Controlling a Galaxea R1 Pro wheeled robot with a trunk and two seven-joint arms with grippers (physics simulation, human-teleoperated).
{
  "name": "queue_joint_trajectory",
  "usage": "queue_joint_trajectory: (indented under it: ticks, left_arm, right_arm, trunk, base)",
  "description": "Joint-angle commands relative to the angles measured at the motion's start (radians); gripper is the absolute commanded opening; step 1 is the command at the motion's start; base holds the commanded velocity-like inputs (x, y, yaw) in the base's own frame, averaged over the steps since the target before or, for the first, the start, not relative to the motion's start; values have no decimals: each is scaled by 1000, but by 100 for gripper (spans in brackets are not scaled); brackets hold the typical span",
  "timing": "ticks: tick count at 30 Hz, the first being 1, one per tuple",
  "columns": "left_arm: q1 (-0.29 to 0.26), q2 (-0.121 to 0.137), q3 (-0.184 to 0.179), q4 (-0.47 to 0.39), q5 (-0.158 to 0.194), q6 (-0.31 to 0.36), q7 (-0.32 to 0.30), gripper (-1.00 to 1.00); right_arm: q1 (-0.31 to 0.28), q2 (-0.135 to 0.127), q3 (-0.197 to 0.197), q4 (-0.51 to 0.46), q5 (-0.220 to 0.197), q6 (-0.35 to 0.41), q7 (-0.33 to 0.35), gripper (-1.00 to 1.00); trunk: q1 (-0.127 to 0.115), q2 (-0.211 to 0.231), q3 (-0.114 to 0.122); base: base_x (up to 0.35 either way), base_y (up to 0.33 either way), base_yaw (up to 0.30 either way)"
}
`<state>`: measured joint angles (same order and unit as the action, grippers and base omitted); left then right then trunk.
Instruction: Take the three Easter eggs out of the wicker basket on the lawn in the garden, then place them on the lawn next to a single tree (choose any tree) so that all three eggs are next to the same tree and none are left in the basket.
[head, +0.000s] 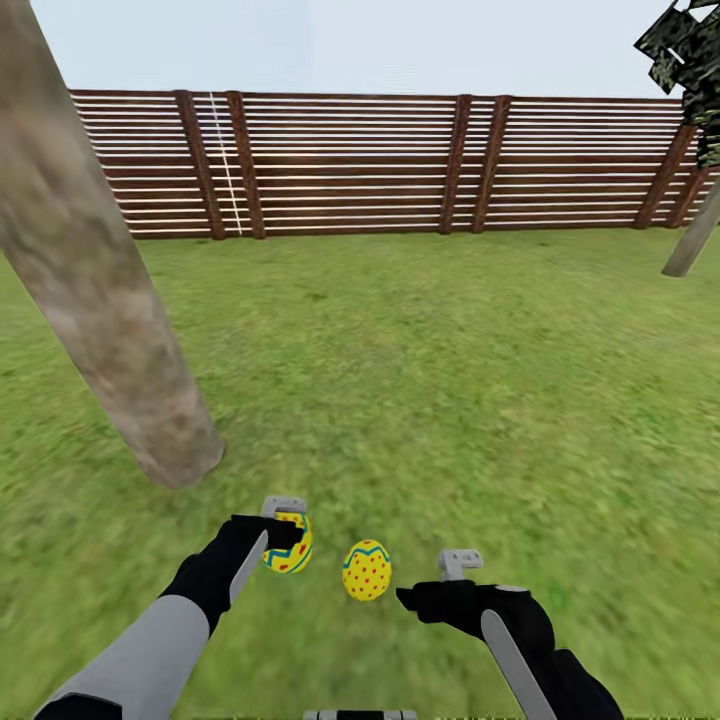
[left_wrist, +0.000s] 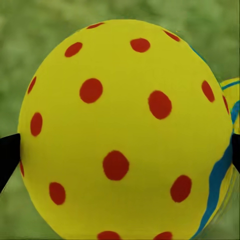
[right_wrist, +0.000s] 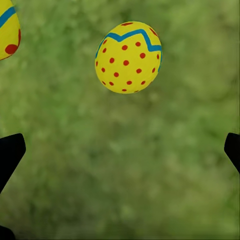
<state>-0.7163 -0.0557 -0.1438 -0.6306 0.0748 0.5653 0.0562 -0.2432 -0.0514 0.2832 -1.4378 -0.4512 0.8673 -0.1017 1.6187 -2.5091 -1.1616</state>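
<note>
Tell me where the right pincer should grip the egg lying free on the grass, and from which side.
Come from above and close across the widest middle of the free egg, which lies bare on the lawn. The open right pincer is beside it; the other egg in the left pincer is near.

Slatted brown fence (head: 400, 165) under pale sky (head: 350, 45).

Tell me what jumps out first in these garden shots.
Two bright yellow red-dotted eggs stand out on the green lawn: one egg lies on the grass between the arms, the other egg sits in the left gripper, looming large in the left wrist view. A thick pale trunk leans just beyond them, and the right gripper is open beside the lying egg.
</note>
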Motion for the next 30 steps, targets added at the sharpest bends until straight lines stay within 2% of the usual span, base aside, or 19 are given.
queue_joint_trajectory:
  ticks: [1, 30]
  left_arm:
    - [-1, 1, -4, -1, 8, 4, 20, -100]
    - [-1, 1, -3, -1, 7, -44, 33, -100]
  right_arm:
    - [-1, -1, 2, -1, -11, 2, -10, 100]
    - [-1, -1, 2, -1, -11, 2, -11, 100]
  trunk:
    - [0, -1, -5]
    - [13, -7, -117]
  base:
    - [0, 0, 0]
    - [0, 0, 0]
